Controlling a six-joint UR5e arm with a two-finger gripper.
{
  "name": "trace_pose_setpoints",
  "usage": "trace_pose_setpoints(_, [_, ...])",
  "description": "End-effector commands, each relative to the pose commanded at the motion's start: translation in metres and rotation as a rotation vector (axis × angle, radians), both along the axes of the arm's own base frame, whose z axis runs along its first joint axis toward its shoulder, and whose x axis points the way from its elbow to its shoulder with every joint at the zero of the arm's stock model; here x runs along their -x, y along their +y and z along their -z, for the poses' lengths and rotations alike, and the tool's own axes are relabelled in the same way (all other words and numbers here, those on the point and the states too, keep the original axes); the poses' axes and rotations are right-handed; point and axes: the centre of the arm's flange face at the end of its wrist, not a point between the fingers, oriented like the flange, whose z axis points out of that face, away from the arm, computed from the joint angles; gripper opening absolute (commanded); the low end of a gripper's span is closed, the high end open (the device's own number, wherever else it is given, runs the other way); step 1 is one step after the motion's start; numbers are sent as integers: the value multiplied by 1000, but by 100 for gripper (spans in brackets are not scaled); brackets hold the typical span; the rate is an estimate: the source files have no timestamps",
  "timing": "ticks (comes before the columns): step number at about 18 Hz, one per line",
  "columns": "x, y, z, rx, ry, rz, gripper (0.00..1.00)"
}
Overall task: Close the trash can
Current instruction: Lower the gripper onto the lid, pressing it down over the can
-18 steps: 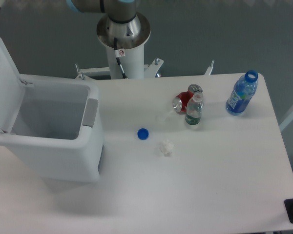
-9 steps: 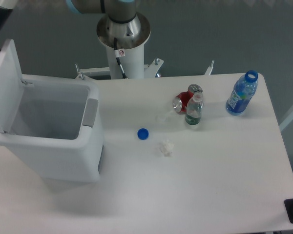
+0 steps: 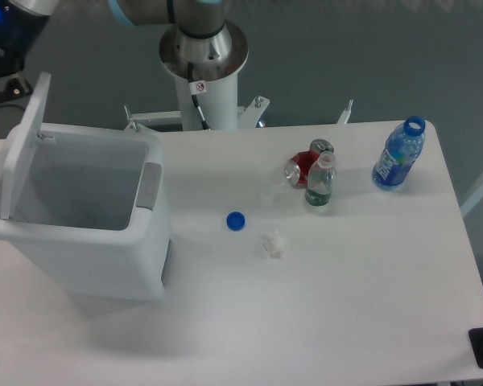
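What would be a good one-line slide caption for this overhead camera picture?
Robot end effector behind the raised lid of an open white trash can, with bottles, a can and a blue cap on the table.

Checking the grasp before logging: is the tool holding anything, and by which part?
Cannot be told: the tool sits behind the trash can's raised lid, mostly out of view.

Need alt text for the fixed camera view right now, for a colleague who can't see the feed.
A large white trash can sits at the table's left with its lid standing nearly upright and the robot's pincer behind the lid's top edge. To the right lie a blue cap, crumpled paper, a red can, a small clear bottle and a blue bottle.
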Motion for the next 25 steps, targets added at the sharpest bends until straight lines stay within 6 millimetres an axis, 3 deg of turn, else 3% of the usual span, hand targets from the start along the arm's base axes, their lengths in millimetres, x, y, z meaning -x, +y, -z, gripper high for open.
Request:
trace_pose_setpoints(10, [37,-9,5,26,32,-89,16])
trace_pose_setpoints(18, [45,-18,24,67,103,-89,16])
trace_pose_setpoints(25, [60,-22,25,72,103,-119,16])
